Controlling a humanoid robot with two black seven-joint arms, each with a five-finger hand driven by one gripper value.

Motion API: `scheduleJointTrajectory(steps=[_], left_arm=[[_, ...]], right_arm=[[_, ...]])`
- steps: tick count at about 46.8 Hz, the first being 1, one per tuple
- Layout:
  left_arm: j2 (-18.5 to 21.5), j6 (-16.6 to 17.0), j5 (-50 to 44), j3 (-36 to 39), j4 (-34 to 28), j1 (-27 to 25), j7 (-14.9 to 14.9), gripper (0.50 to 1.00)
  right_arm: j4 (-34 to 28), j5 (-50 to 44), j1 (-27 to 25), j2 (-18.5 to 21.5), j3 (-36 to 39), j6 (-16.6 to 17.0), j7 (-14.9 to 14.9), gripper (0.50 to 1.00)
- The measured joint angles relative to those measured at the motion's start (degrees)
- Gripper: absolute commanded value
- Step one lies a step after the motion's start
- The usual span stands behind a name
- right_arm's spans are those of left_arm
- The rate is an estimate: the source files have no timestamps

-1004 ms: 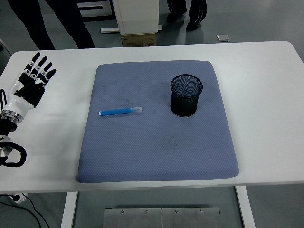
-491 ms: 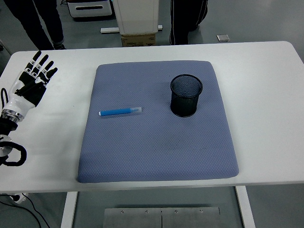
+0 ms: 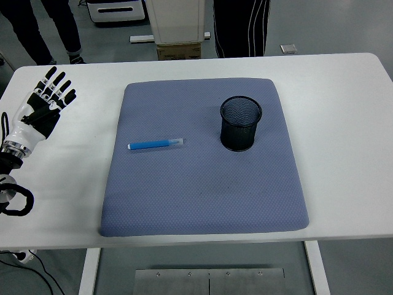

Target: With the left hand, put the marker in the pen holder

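The white worktop (image 3: 344, 123) spans nearly the whole picture, its near edge running straight across the bottom and its far edge rounded at both corners; a blue-grey mat (image 3: 202, 190) covers the middle, leaving a broad bare strip of worktop on the left and another on the right; the near half of the mat lies bare, as does its far left corner; the marker (image 3: 155, 145), blue with a pale cap at its right end, lies flat on the left half of the mat, nearly parallel to the near edge, its capped end tipped slightly to the far side; the pen holder (image 3: 241, 123), a black mesh cup, stands upright on the right half of the mat toward the far side, well apart from the marker with open mat between them; the left hand (image 3: 42, 109) sits over the bare strip at the far left, well clear of the mat's left edge and of the marker; its fingers (image 3: 59, 84) are straight and fanned apart, gripping nothing and touching nothing that can be made out; the palm faces up toward the camera, the fingers pointing to the far right, and the forearm runs back toward the near left edge, where a loop of black cable (image 3: 17, 201) lies on the worktop; beyond the far edge stand the legs of two people (image 3: 239, 27) and a white cabinet (image 3: 175, 21).
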Motion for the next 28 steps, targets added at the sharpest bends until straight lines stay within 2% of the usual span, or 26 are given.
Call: scheduleJointTrajectory(steps=[6, 13, 28], left_arm=[[0.54, 0.19, 2.34, 0.22, 0.05, -1.6, -0.02, 1.0], [0.93, 0.07, 5.09, 2.36, -0.19, -5.8, 1.01, 1.0], [3.0, -0.07, 7.7, 24.25, -0.65, -19.34, 1.72, 1.0]], right_arm=[[-0.01, 0.0, 0.0, 0.0, 0.0, 0.0, 0.0, 1.0], [0.0, 0.0, -0.03, 0.01, 0.01, 0.0, -0.01, 1.0], [0.0, 0.0, 0.01, 0.0, 0.0, 0.0, -0.02, 1.0]])
